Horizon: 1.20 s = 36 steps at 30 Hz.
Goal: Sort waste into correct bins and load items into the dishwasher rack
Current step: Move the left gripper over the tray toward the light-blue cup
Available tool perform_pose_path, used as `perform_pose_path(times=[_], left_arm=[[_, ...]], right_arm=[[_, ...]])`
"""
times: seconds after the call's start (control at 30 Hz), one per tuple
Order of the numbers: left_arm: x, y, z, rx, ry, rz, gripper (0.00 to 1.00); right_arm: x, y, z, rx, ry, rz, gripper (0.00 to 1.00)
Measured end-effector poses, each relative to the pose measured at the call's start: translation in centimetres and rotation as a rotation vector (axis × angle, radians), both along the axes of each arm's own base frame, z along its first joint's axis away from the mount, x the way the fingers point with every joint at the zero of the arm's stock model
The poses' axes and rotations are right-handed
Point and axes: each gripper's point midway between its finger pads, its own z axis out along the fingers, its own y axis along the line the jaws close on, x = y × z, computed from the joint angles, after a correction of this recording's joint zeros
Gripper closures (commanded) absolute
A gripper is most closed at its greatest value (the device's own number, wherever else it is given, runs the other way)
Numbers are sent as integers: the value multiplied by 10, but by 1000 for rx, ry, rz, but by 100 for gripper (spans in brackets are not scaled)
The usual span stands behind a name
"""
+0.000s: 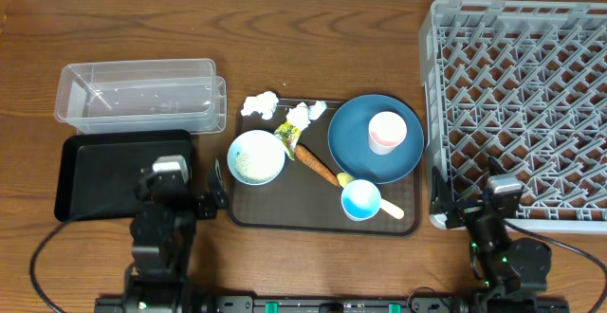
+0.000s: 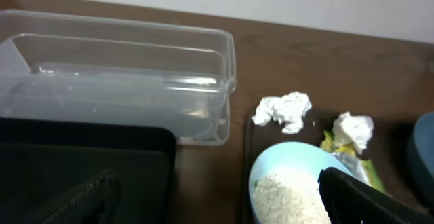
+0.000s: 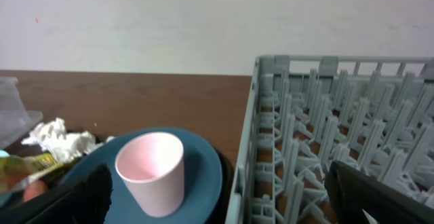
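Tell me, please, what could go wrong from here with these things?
1. The pink cup stands on the plate; lifting the plate first may topple it.
2. The bowl holds rice; a tilt while it is carried could spill grains.
3. The carrot lies close between bowl, plate and blue cup, so a grasp there may knock a neighbour.

Matte black arms point(image 1: 159, 226), trailing black cables point(image 1: 35, 261)
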Motion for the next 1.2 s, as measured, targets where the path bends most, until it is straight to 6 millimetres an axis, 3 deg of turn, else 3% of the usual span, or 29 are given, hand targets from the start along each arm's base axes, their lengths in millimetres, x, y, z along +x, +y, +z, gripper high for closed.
perform_pose_path(times=[0.27, 0.43, 0.57, 0.73, 1.2], left_arm=[[1, -13, 5, -28, 248, -68, 5], [-14, -18, 7, -42, 460, -88, 5], [-25, -18, 25, -47, 574, -89, 5], [-29, -19, 43, -51, 606, -92, 2], [-29, -20, 42, -54, 612, -94, 2]], right_arm=[[11, 0, 30, 3, 125, -2, 1], [18, -1, 32, 7, 289, -5, 1], [21, -1, 32, 10, 427, -7, 1], [25, -1, 36, -3, 529, -2, 1], [20, 5, 32, -3, 565, 37, 1]])
